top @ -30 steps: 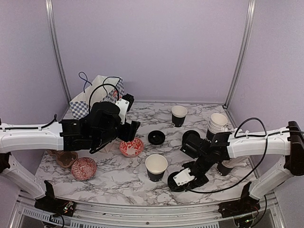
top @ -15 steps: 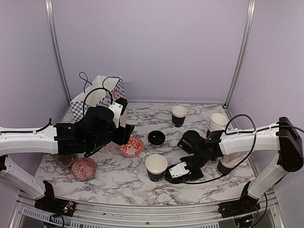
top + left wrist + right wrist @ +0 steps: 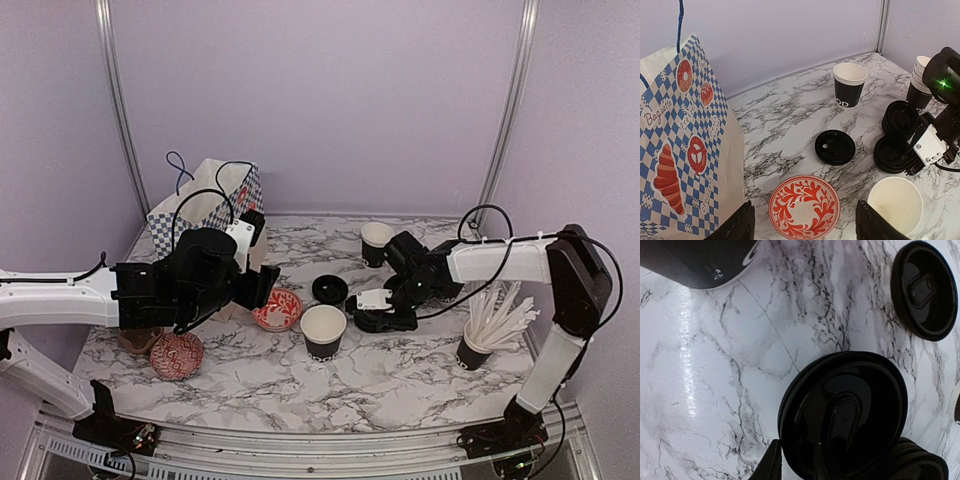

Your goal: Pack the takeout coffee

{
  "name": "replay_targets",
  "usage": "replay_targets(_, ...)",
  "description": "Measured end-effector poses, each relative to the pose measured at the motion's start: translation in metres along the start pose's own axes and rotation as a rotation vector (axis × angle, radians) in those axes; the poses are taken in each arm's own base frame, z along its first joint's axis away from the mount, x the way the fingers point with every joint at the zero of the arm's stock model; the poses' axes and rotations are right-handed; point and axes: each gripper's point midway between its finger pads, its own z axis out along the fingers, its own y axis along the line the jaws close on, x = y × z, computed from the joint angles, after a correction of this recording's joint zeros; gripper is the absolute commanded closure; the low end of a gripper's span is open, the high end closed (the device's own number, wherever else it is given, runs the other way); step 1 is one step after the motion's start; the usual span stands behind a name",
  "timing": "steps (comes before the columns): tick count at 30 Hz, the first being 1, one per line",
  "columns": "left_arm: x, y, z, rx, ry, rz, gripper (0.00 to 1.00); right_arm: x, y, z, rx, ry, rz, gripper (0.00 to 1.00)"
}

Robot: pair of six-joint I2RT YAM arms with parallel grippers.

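One takeout coffee cup [image 3: 323, 330] [image 3: 895, 205] stands open and lidless at the table's middle. Another open cup [image 3: 376, 243] [image 3: 849, 85] stands at the back. My right gripper [image 3: 372, 315] [image 3: 795, 465] sits just right of the middle cup, low over the table. Its jaws pinch the rim of a black lid [image 3: 845, 415] [image 3: 892, 155], one finger outside and one inside. A loose lid [image 3: 329, 289] [image 3: 835, 147] [image 3: 925, 290] lies between the cups. My left gripper [image 3: 262, 283] [image 3: 807, 227] hangs open over a red bowl [image 3: 804, 207], holding nothing.
A blue-checked paper bag [image 3: 205, 205] [image 3: 675, 150] stands at the back left beside my left arm. A second red bowl [image 3: 176, 354] lies front left. A cup of white straws [image 3: 485, 325] stands at the right. More lids [image 3: 900, 117] and stacked cups [image 3: 919, 80] sit behind the right gripper.
My right gripper swung from the front right up to beside the middle cup, its jaws narrowing on the lid. That cup shifted back slightly. The left arm drew a little left.
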Motion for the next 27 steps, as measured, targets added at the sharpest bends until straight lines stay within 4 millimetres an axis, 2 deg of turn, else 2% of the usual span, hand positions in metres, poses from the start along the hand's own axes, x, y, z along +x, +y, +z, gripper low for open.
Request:
replay_targets(8, 0.001, -0.002, 0.000, 0.008, 0.002, 0.001, 0.30, 0.005, -0.039, -0.005, 0.113, 0.018, 0.099, 0.77)
replay_targets(12, 0.001, -0.001, 0.000, 0.007, 0.004, 0.002, 0.30, -0.002, -0.053, -0.013, 0.153, 0.000, 0.138, 0.70)
replay_targets(15, 0.002, -0.001, 0.000, 0.006, 0.009, 0.005, 0.30, -0.016, -0.052, -0.022, 0.128, -0.057, 0.135, 0.62)
replay_targets(18, 0.003, 0.000, 0.000, 0.004, 0.014, 0.009, 0.30, -0.031, -0.052, -0.033, 0.104, -0.120, 0.135, 0.61)
replay_targets(20, 0.004, 0.001, -0.002, 0.001, 0.020, 0.012, 0.30, -0.043, -0.059, -0.042, 0.109, -0.158, 0.149, 0.61)
replay_targets(22, 0.004, 0.003, -0.004, -0.001, 0.020, 0.013, 0.30, -0.057, -0.073, -0.050, 0.129, -0.189, 0.172, 0.61)
replay_targets(24, 0.003, 0.005, -0.006, -0.006, 0.020, 0.013, 0.30, -0.075, -0.097, -0.057, 0.164, -0.224, 0.199, 0.61)
replay_targets(27, 0.002, 0.007, -0.009, -0.010, 0.019, 0.006, 0.30, -0.094, -0.132, -0.055, 0.215, -0.252, 0.254, 0.61)
